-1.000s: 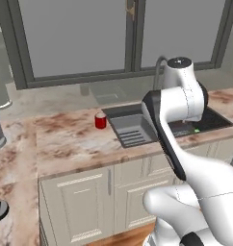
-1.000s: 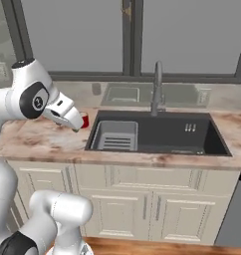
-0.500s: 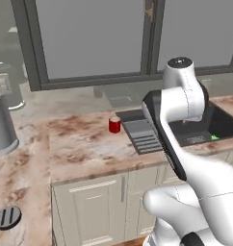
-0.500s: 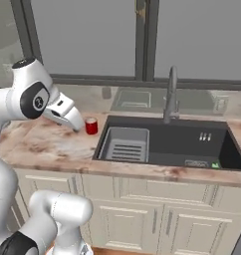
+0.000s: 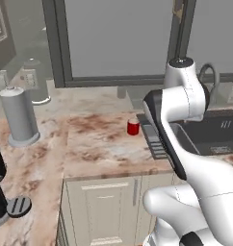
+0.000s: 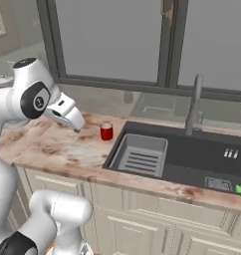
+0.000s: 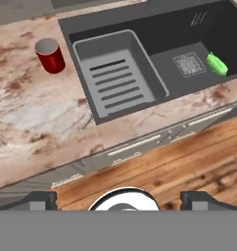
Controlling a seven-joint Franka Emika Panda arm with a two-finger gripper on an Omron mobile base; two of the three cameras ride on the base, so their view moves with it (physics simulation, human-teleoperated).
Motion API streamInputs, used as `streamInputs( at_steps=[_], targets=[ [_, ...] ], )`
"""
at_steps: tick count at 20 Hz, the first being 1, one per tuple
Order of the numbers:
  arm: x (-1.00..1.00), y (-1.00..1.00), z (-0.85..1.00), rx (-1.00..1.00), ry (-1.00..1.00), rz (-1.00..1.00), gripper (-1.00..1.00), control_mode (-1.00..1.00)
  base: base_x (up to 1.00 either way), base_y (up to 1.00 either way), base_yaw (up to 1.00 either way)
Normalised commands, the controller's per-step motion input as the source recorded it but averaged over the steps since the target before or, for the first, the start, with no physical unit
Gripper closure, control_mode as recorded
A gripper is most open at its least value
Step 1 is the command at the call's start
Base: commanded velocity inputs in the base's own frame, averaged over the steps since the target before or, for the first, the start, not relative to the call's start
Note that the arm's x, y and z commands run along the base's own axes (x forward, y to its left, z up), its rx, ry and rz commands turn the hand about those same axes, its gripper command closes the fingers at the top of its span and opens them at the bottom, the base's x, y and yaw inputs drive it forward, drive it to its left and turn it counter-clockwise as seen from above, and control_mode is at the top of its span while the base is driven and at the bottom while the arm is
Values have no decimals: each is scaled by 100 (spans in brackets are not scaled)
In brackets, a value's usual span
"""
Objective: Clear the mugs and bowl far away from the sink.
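Hand view: small plain red mug stands up on the brown marble table, just beside the left rim of the dark grey sink.
Mug from tool: far ahead and off to the left of the tool.
Tool: wide open, holding nothing.
Mug's long line: straight up, mouth on top.
Writing: none I can read.

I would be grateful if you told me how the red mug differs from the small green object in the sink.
The red mug is a cylinder with an open top; the green object is slim and elongated. The mug stands upright on the marbled counter beside the sink; the green object lies flat on the basin floor near the drain. Both are small, and neither touches the drainer insert.
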Motion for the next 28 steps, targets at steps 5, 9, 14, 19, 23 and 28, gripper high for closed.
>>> streamInputs(
  at_steps=[5,9,14,19,23,28],
  targets=[
    [0,0,0,0,0,0,-100,100,65,-37,32],
    [0,0,0,0,0,0,-100,100,99,-20,25],
    [0,0,0,0,0,0,-100,100,99,-12,12],
    [0,0,0,0,0,0,-100,100,92,34,-21],
    [0,0,0,0,0,0,-100,100,71,24,-34],
    [0,0,0,0,0,0,-100,100,53,8,-39]
  ],
)
